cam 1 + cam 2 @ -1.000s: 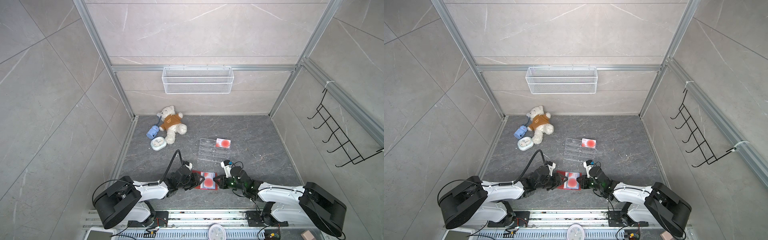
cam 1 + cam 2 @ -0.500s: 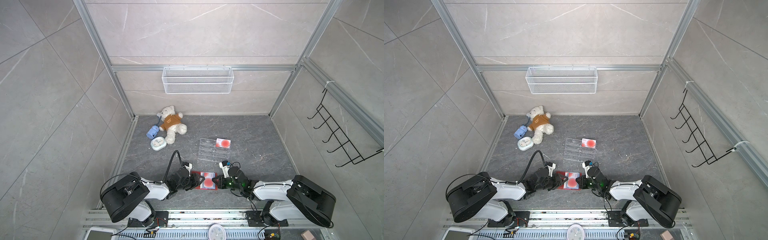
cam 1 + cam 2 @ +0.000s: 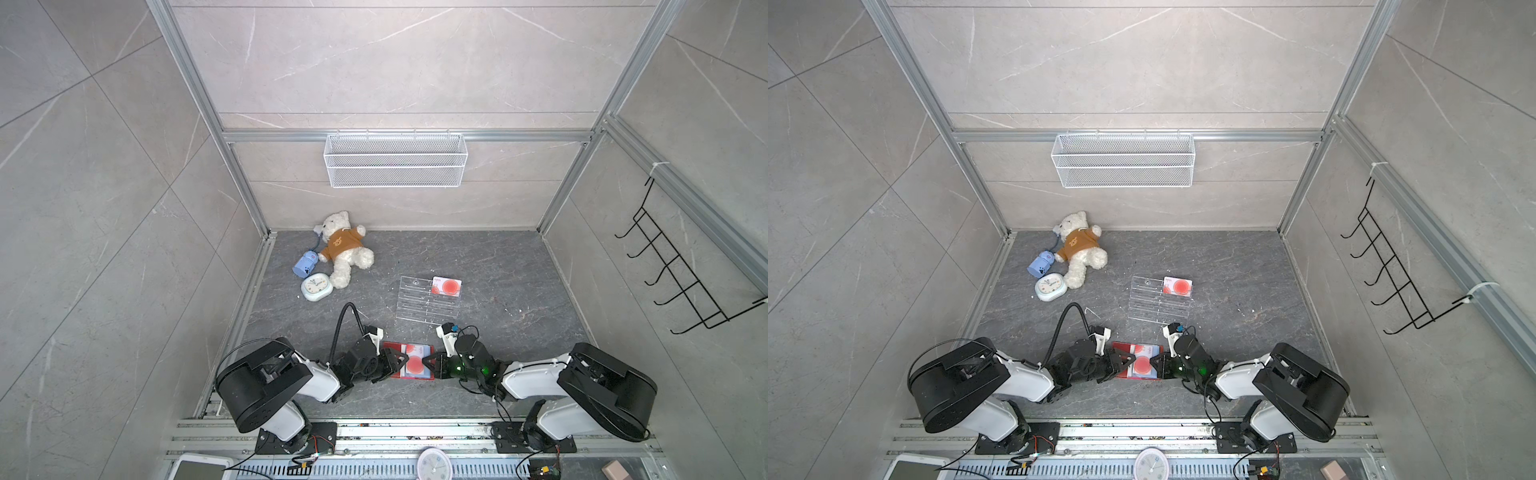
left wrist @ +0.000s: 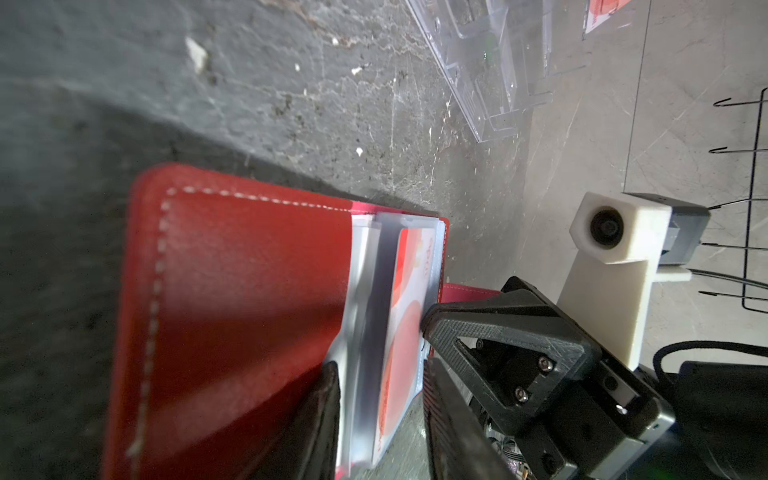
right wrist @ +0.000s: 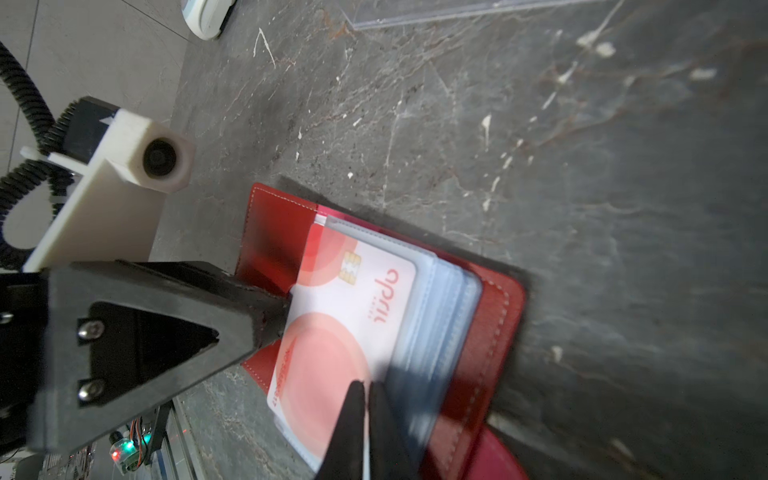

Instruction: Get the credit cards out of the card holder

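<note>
The left gripper (image 3: 400,360), jaws apart around a credit card (image 5: 353,316) and its sleeves (image 5: 440,299) (grip unclear), faces the right gripper (image 3: 428,362), pinched shut on a sleeve edge of the open red card holder (image 3: 388,347) near the table's (image 3: 498,270) front edge. A second card (image 3: 446,286) rests on a clear rack (image 3: 419,305) mid-table.

Robot lab test cell. Boxed in by grey tile panels (image 3: 395,62) on aluminium frame (image 3: 519,136); left arm (image 3: 266,378) and right arm (image 3: 602,382) mounted on a slotted rail (image 3: 415,432), bare wiring (image 3: 316,446) and a circuit board (image 3: 542,471) alongside. Loose props: teddy (image 3: 345,249), clock (image 3: 316,287), wire basket (image 3: 395,166), hook rack (image 3: 673,274).
</note>
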